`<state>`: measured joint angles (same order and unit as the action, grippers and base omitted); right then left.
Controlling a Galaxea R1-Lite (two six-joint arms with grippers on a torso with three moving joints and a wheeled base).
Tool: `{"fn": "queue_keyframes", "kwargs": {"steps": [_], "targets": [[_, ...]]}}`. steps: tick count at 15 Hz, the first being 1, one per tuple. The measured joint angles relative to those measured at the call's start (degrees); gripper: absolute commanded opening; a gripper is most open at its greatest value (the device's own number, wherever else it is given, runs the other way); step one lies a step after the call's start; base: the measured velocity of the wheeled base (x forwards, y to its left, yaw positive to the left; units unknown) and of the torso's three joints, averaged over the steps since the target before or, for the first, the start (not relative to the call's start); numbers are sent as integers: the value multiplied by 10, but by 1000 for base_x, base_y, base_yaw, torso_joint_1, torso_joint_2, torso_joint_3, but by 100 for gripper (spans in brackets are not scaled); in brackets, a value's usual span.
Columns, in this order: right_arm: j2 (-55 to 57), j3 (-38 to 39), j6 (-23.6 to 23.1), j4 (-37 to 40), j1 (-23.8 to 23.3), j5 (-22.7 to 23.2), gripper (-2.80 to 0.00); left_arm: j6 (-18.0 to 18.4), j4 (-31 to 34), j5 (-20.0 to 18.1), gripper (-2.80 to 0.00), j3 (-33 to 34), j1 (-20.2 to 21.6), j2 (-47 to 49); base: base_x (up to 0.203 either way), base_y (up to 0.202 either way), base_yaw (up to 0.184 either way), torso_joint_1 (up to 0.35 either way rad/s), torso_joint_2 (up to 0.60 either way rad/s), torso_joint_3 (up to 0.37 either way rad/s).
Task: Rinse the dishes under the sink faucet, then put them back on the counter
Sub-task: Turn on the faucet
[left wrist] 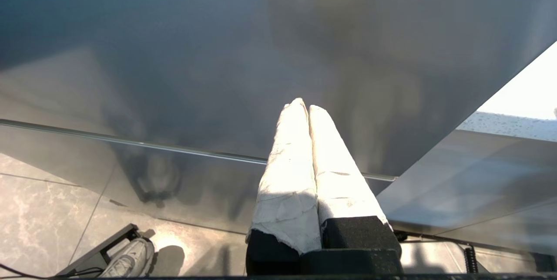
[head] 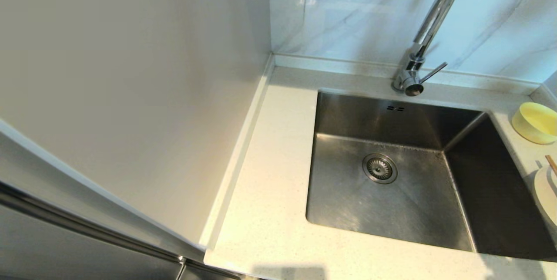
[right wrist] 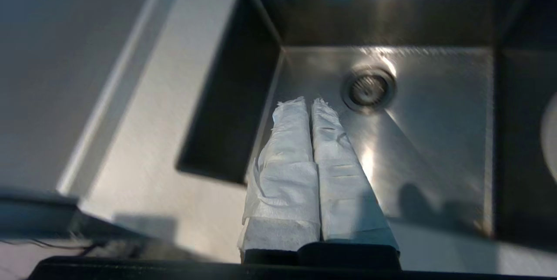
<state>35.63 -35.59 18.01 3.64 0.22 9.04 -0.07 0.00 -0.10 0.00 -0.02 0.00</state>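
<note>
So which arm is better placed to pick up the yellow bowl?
The right arm, probably: the yellow bowl sits on the counter right of the sink, and the right gripper hovers over the basin.

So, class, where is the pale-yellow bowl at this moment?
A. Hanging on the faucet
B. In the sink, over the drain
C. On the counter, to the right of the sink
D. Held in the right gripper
C. The pale-yellow bowl sits on the counter to the right of the sink, whose basin holds nothing, and the right gripper is shut on nothing.
</note>
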Motion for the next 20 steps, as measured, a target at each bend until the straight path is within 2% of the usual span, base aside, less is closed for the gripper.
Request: {"fn": "queue_keyframes", "kwargs": {"steps": [2, 5, 8, 10, 12, 16, 20], "targets": [[140, -57, 29, -113, -7, 32, -280, 0, 0, 0, -280, 0, 0, 0, 0, 0, 0, 0, 0, 0], [339, -177, -1, -307, -59, 91, -280, 0, 0, 0, -280, 0, 0, 0, 0, 0, 0, 0, 0, 0], [486, -325, -32, -430, -111, 85, -280, 0, 0, 0, -280, 0, 0, 0, 0, 0, 0, 0, 0, 0], [553, -391, -43, -453, -127, 49, -280, 0, 0, 0, -280, 0, 0, 0, 0, 0, 0, 0, 0, 0], [593, -416, -59, -456, -138, 25, -280, 0, 0, 0, -280, 0, 0, 0, 0, 0, 0, 0, 0, 0], [634, -401, -72, -450, -158, 22, -280, 0, 0, 0, -280, 0, 0, 0, 0, 0, 0, 0, 0, 0], [652, -391, -71, -441, -143, 21, -280, 0, 0, 0, -280, 0, 0, 0, 0, 0, 0, 0, 0, 0]]}}
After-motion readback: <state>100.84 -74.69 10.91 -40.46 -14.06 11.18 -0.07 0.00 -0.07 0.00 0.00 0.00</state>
